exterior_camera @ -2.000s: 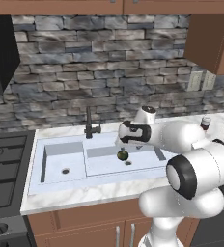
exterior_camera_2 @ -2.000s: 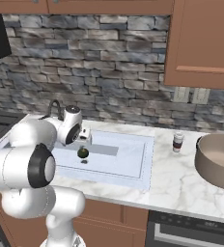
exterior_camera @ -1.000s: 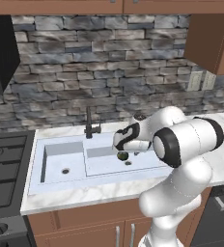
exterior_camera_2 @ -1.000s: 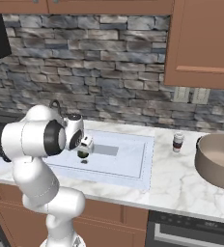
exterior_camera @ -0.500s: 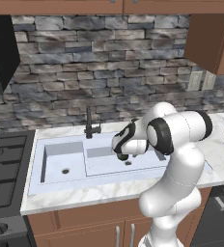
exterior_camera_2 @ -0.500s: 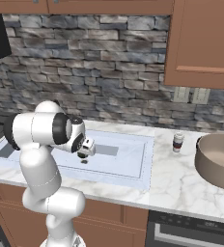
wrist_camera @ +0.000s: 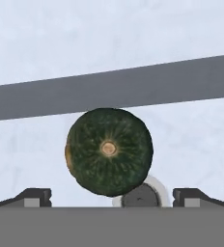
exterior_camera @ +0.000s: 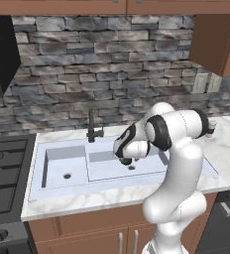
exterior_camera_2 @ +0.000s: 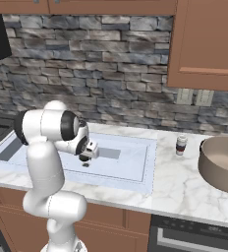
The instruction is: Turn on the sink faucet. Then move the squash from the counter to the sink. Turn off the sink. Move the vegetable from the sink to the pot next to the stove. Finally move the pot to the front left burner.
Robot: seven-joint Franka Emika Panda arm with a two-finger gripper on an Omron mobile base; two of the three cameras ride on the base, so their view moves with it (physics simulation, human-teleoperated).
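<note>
the tool point(wrist_camera: 111, 198) hangs open over the squash point(wrist_camera: 109, 152) in the sink point(exterior_camera: 107, 173), gripping nothing; round squash may roll off-centre.

Sink in the middle of the counter, stove on one side, pot on the other

In the left base view the sink point(exterior_camera: 57, 187) is set into the counter point(exterior_camera: 112, 198), with the small bowl on its left and the large bowl on its right. The sink faucet point(exterior_camera: 91, 130) stands behind the sink, on the back rim near the divide between the bowls. The stove point(exterior_camera: 3, 173) lies to the left of the counter. The squash point(exterior_camera: 126, 160) is in the large bowl, just behind the drain point(wrist_camera: 142, 195) (the hand view shows it between the gripper point(wrist_camera: 110, 197) tips and just beside the drain). In the right base view the pot point(exterior_camera_2: 223, 162) stands on the counter well to the right of the sink, with a small jar point(exterior_camera_2: 181, 144) between them.
</note>
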